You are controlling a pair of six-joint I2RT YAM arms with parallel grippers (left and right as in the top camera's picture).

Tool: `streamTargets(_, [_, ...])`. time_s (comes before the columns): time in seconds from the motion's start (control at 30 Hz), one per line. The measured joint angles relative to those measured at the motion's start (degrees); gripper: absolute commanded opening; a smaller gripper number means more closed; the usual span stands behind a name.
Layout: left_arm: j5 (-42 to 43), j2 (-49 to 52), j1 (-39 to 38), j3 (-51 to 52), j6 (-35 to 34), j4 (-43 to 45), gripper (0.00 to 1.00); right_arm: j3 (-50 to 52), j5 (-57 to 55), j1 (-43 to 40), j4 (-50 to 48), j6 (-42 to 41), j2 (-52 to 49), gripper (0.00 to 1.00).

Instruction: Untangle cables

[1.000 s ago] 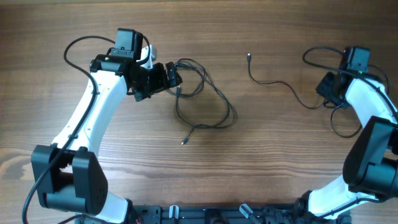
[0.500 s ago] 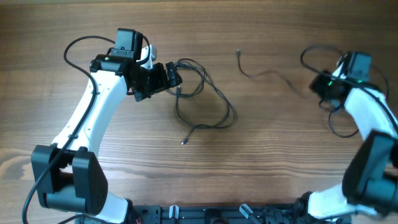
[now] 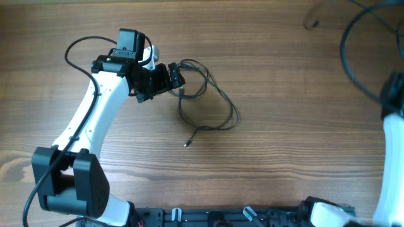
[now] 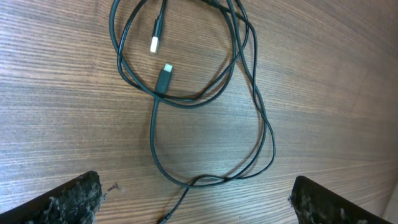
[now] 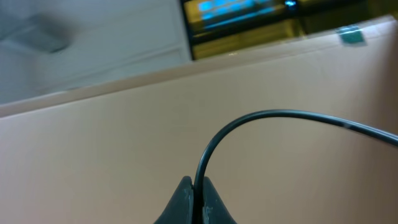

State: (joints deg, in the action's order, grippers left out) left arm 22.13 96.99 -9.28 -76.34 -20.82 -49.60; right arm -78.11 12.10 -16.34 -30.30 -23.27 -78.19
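Observation:
A loose bundle of thin black cables (image 3: pixel 205 94) lies looped on the wooden table just right of my left gripper (image 3: pixel 173 79). In the left wrist view the loops (image 4: pixel 249 81) cross each other, with two plug ends (image 4: pixel 163 74) inside the top loop. My left gripper (image 4: pixel 199 205) is open, its fingers wide apart above the lower loop and touching nothing. My right gripper (image 5: pixel 193 190) is shut on one thin black cable (image 5: pixel 280 114), raised high off the table and facing away from it. That cable's blurred free end (image 3: pixel 310 23) hangs at the top right of the overhead view.
The right arm (image 3: pixel 394 101) is a blur at the right edge, with a dark cord loop (image 3: pixel 348 57) beside it. The left arm's own thick cord (image 3: pixel 76 47) arcs at the back left. One loose plug end (image 3: pixel 186 144) lies toward the table's front.
My right gripper has lifted the separate cable off the table, up and to the right; the cable that lay at centre right is gone from the surface. The left arm and bundle have not moved.

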Motion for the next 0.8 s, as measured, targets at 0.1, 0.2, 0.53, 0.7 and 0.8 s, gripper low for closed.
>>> streamTargets(0.1, [0.0, 0.0, 0.0, 0.0, 0.0, 0.0, 1.0, 0.1, -2.4, -0.2, 2.7, -4.9, -8.5, 0.04])
streamTargets(0.2, [0.0, 0.0, 0.0, 0.0, 0.0, 0.0, 1.0, 1.2, -3.6, -1.3, 13.8, -7.8, -16.0, 0.04])
streamTargets(0.53, [0.0, 0.0, 0.0, 0.0, 0.0, 0.0, 1.0, 1.9, -4.8, -16.3, 59.0, -9.1, -18.7, 0.05])
streamTargets(0.7, [0.0, 0.0, 0.0, 0.0, 0.0, -0.1, 1.0, 1.9, -7.1, -18.4, 70.9, -7.1, -18.7, 0.24])
streamTargets(0.8, [0.0, 0.0, 0.0, 0.0, 0.0, 0.0, 1.0, 1.9, -7.8, -18.3, 73.3, -6.3, -18.7, 0.69])
